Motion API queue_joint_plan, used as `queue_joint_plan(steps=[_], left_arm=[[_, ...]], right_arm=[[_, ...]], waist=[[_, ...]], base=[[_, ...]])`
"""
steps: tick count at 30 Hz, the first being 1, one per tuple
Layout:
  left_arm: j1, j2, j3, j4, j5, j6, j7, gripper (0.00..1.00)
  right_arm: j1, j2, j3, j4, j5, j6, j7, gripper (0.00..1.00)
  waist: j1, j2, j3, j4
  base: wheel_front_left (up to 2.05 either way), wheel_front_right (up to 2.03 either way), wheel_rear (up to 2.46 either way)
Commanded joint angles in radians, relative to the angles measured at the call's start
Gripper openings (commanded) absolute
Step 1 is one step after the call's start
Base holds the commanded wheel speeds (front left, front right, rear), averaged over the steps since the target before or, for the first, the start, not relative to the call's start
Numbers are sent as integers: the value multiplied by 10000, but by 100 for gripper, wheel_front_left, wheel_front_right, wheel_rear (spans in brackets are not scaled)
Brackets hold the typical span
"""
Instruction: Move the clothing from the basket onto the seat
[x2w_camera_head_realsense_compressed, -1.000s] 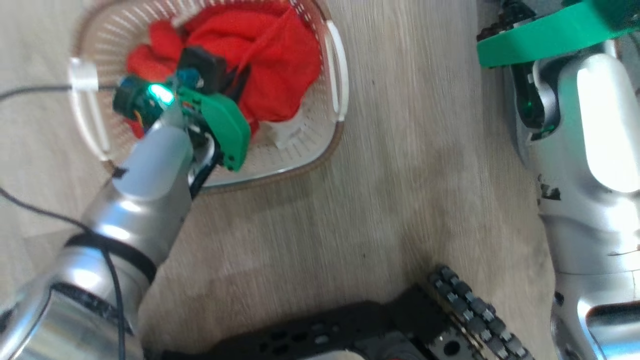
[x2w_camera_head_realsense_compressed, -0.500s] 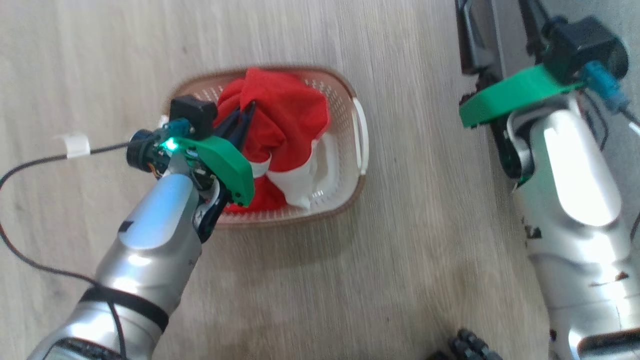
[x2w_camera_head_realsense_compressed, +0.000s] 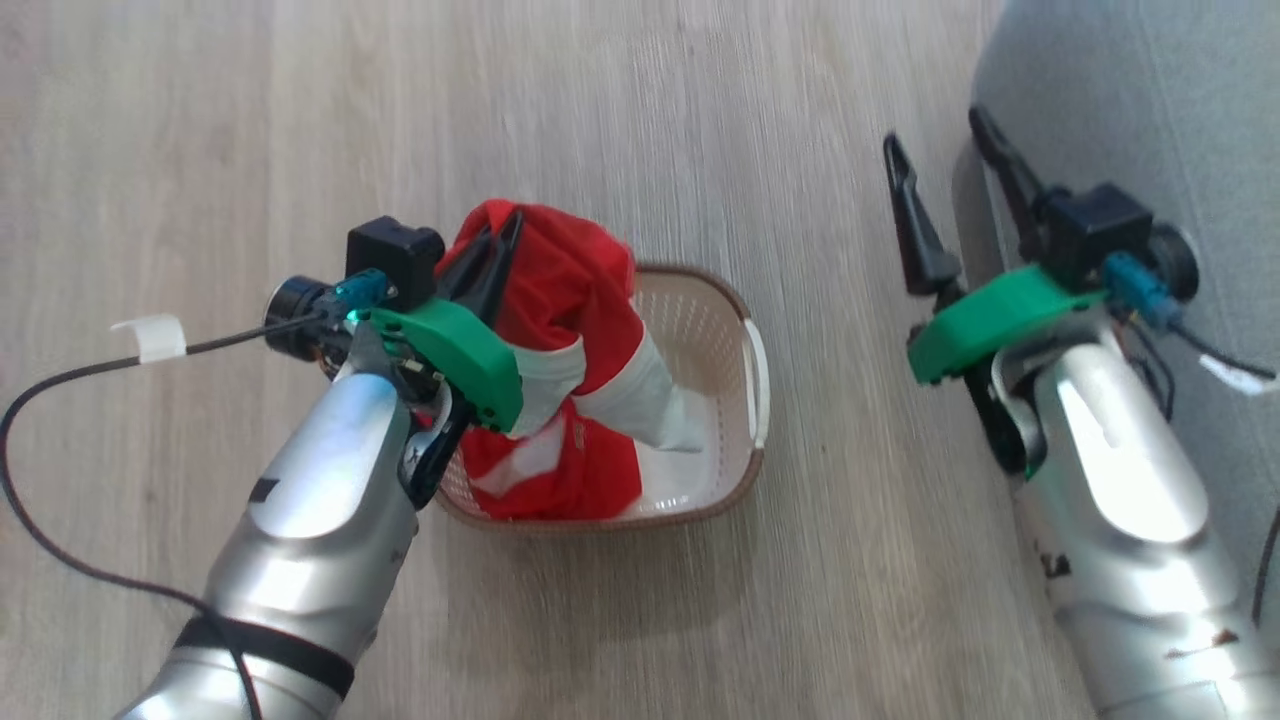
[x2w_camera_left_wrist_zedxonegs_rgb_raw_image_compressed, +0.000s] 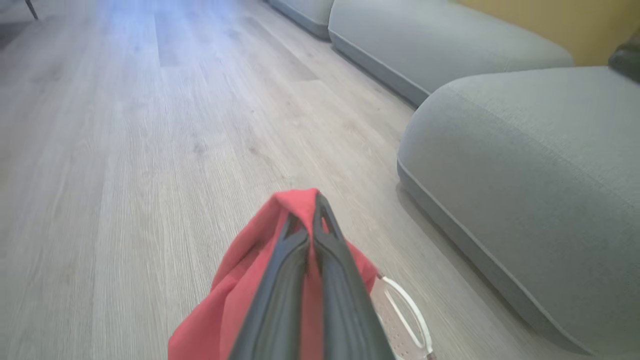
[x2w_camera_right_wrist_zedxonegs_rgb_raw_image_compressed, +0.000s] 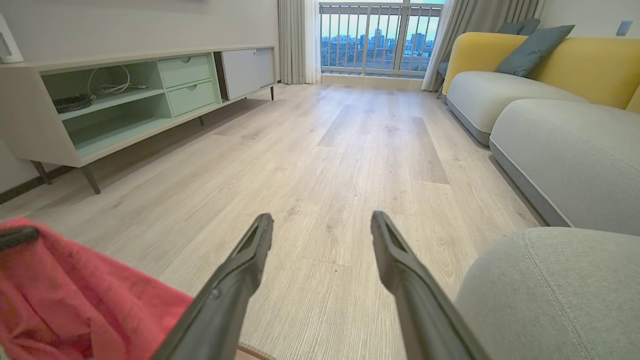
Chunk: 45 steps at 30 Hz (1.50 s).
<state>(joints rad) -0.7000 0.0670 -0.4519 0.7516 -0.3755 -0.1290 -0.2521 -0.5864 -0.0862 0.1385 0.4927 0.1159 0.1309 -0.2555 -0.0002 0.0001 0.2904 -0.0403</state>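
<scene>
While the pale wood floor (x2w_camera_head_realsense_compressed: 700, 100) spreads under and around everything, the basket (x2w_camera_head_realsense_compressed: 745, 310) stands on it near the middle of the head view, and the rest is placed from there. The seat (x2w_camera_head_realsense_compressed: 1150, 90), a big grey-green cushion, lies to the robot's right of the basket, apart from it, with a strip of bare floor between. The left wrist view shows its rounded corner and further cushions lined up beyond it, farther from the basket. The basket is cream, perforated and brown-rimmed, with 1 white handle (x2w_camera_head_realsense_compressed: 758, 375) showing on the side towards the seat. The clothing (x2w_camera_head_realsense_compressed: 565, 290), bright red with white bands, is drawn up out of the basket. Its bunched top stands above the basket's left rim, while its lower folds reach down inside the basket. Whether they touch the basket's floor cannot be told. The left gripper (x2w_camera_head_realsense_compressed: 505, 228) is above the basket's left edge, its 2 fingers (x2w_camera_left_wrist_zedxonegs_rgb_raw_image_compressed: 280, 285) clenched together on a fold of the red clothing. The right gripper (x2w_camera_head_realsense_compressed: 934, 130) hangs between the basket and the seat, its 2 fingers (x2w_camera_right_wrist_zedxonegs_rgb_raw_image_compressed: 240, 270) spread wide with nothing between them.
</scene>
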Motion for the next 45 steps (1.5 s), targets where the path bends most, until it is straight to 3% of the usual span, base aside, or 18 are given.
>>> queue_joint_plan(steps=[1, 13, 23, 36, 39, 45], left_arm=[[-218, 140, 346, -432, 86, 2, -97, 0], [-1295, 37, 696, -3068, 577, -15, -97, 0], [-1862, 41, 642, -3928, 849, -16, -97, 0], [-1641, -52, 308, -3757, 830, -17, -97, 0], [-1626, -66, 243, -3769, 817, -17, -97, 0], [-1509, -118, -11, -3828, 683, -17, -97, 0]], right_arm=[[73, 101, 147, -253, 107, -2, -63, 100], [793, 62, 128, 66, 263, -2, -63, 100], [767, 126, 273, -188, 451, -2, -63, 100], [-182, 280, 2350, -3042, 1322, -2, -63, 100], [-368, 288, 2800, -2943, 1401, -2, -63, 100], [-1188, 320, 3929, -1226, 1627, -2, -63, 100]], waist=[[2, -1, -371, 145], [2, -1, -1158, 309], [2, -1, -1196, 158], [2, -1, -1102, 39], [2, -1, -1101, 66], [2, -1, -1094, 242]], base=[[0, 0, 0], [0, 0, 0], [0, 0, 0], [0, 0, 0], [0, 0, 0], [0, 0, 0]])
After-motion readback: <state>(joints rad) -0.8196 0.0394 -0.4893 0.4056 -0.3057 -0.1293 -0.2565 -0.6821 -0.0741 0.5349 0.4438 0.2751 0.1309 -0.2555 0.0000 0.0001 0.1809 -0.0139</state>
